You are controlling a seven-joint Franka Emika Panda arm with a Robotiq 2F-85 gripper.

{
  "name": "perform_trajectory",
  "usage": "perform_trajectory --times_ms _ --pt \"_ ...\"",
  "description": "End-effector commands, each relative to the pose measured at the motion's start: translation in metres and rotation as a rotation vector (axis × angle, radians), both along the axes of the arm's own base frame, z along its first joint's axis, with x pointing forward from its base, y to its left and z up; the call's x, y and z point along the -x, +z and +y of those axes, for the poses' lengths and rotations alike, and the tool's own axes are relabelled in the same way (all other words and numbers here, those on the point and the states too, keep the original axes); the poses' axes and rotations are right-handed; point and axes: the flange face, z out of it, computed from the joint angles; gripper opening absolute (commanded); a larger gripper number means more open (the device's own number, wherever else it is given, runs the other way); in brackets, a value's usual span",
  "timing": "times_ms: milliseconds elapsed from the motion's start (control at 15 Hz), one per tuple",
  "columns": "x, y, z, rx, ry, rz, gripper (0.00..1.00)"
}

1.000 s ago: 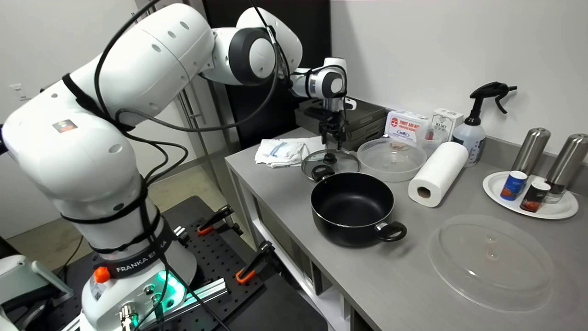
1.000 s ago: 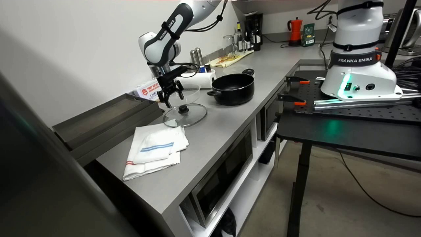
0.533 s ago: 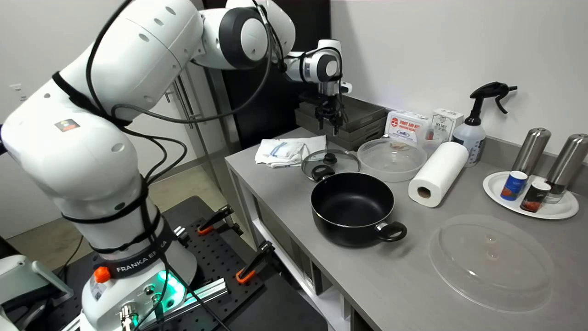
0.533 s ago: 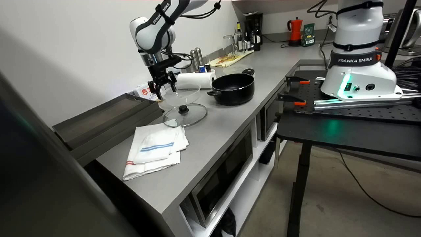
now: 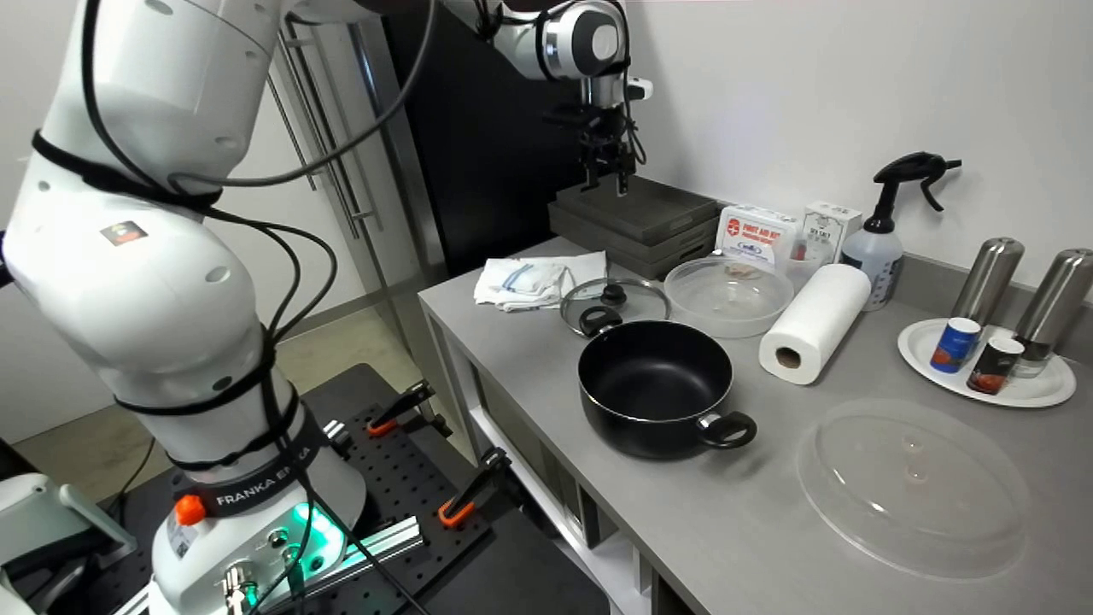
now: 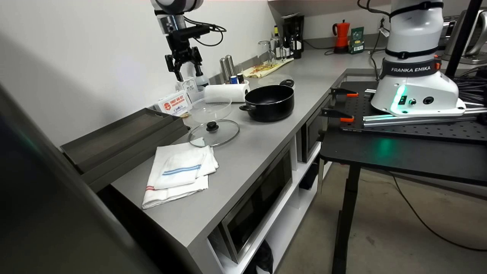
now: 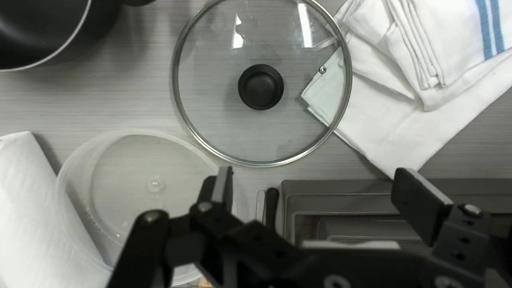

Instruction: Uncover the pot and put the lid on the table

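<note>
The black pot (image 5: 656, 371) stands uncovered on the light grey table (image 5: 743, 521); it also shows in an exterior view (image 6: 269, 102) and at the corner of the wrist view (image 7: 48, 32). The round glass lid with a black knob (image 7: 261, 87) lies flat on the table beside the pot, knob up, its edge over a towel corner. The lid shows in both exterior views (image 5: 613, 295) (image 6: 213, 131). My gripper (image 5: 606, 188) is open and empty, raised well above the table; its fingers are spread wide in the wrist view (image 7: 314, 174).
A folded white towel (image 6: 182, 171) lies beside the lid. Dark grey stacked trays (image 6: 125, 140) stand at the wall. A clear plastic bowl (image 5: 727, 295), a paper-towel roll (image 5: 815, 323), a first aid box (image 5: 756, 233) and a clear plastic cover (image 5: 914, 491) are also on the table.
My gripper has risen, open, away from the lid, and the arm has pulled upward. The lid, pot and towel have not moved.
</note>
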Motion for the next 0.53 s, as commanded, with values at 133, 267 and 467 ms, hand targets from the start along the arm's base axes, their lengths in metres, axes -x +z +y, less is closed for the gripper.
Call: perform_trajectory --times_ms 133,267,467 --pt "0.062 0.05 -0.028 -0.025 -0.023 -0.049 1.0" --pt "0.081 0.06 -0.039 -0.031 -0.031 -0.069 1.0" --pt "0.113 0.066 -0.057 -0.046 -0.042 -0.103 1.0"
